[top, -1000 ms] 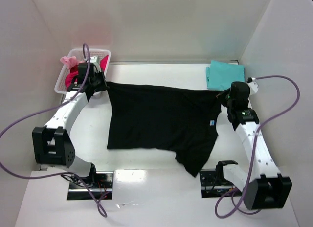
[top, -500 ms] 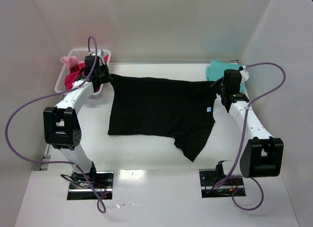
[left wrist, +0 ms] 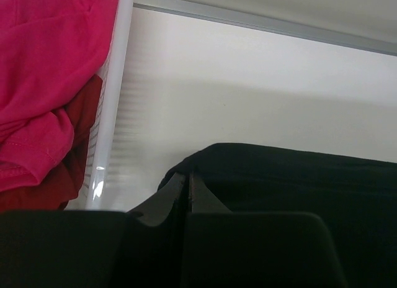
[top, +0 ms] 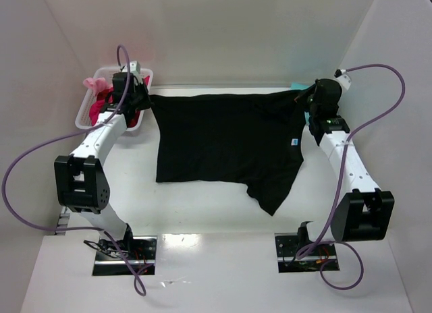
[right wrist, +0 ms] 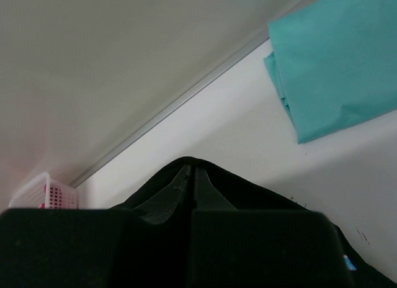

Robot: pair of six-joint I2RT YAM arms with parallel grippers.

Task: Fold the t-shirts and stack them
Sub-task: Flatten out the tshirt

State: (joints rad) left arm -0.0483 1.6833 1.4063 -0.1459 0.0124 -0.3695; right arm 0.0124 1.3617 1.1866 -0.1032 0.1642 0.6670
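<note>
Across the upper middle of the frame, your left tool [top: 144, 102] and right tool [top: 306, 98] each pinch an upper corner of the black shirt [top: 229, 144], spread taut over the counter [top: 202, 208]; pull them wider apart and a corner may slip out.

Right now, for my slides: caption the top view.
Left gripper and right gripper hold a soft black t-shirt by its far corners over the white table.
</note>
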